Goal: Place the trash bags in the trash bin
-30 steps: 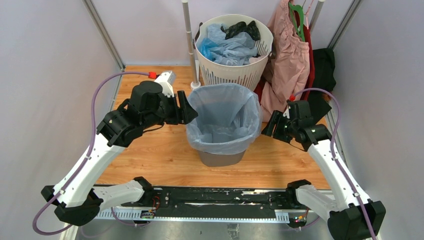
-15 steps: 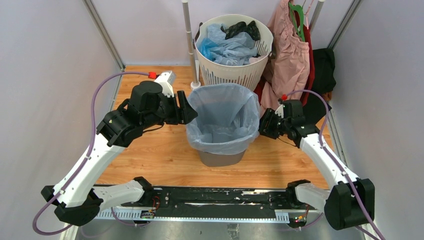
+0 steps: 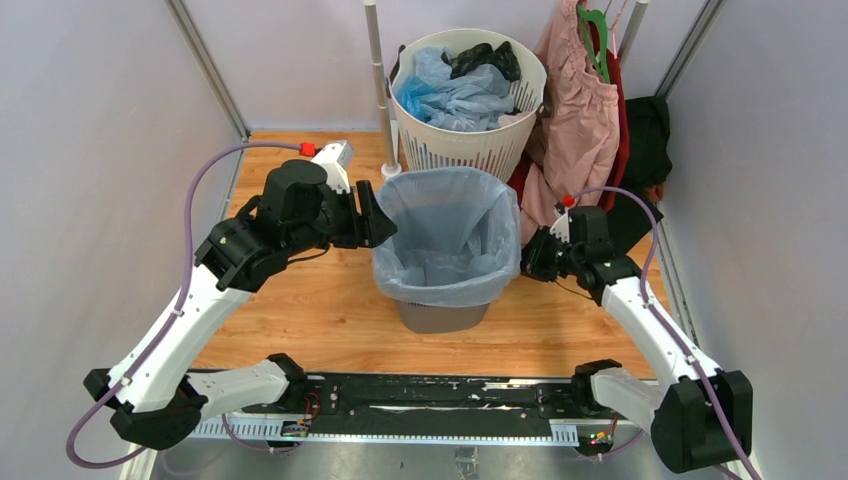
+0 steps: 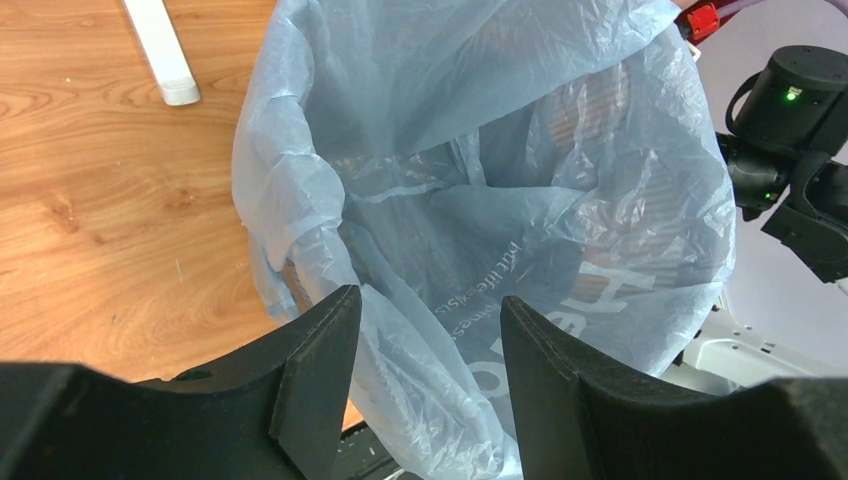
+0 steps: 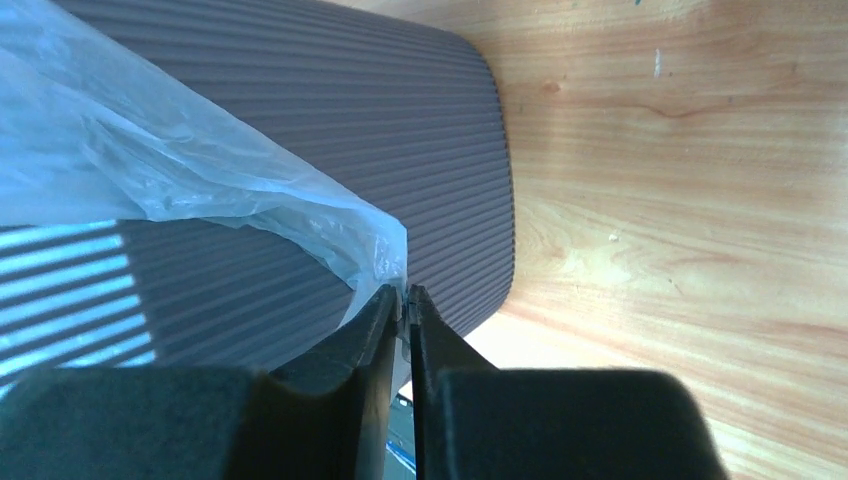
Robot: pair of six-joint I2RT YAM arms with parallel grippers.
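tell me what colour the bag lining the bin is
Pale, see-through blue trash bag with faint whitish lettering; clearest in the left wrist view.

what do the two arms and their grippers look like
The left arm and right arm have white links and chunky black joints. A purple cable with a red plug runs along each. The left gripper and right gripper are matte black with wedge-shaped fingers.

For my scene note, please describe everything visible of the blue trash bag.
The blue trash bag is thin, crinkled, see-through plastic with Hello lettering. It lines the grey trash bin, mouth open, edge folded over the rim. The right gripper pinches its right edge; the open left gripper straddles its left edge.
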